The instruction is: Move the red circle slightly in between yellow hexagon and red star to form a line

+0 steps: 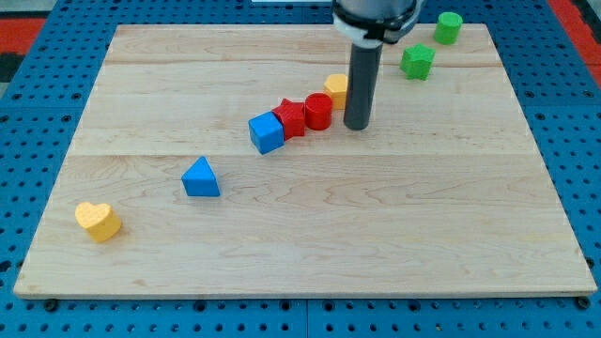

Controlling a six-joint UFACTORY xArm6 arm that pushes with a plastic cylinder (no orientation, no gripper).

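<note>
The red circle [318, 111] stands near the board's middle, touching the red star [291, 117] on its left. The yellow hexagon [336, 88] sits just up and right of the circle, partly hidden behind my rod. The three make a slanted row that continues down-left to a blue cube [267, 132]. My tip [356, 126] rests on the board just right of the red circle and below the yellow hexagon, close to both.
A blue triangle [200, 177] lies left of centre. A yellow heart [99, 221] sits near the bottom-left corner. A green star-like block [417, 62] and a green cylinder [448, 27] stand at the top right. The wooden board [300, 244] lies on a blue pegboard.
</note>
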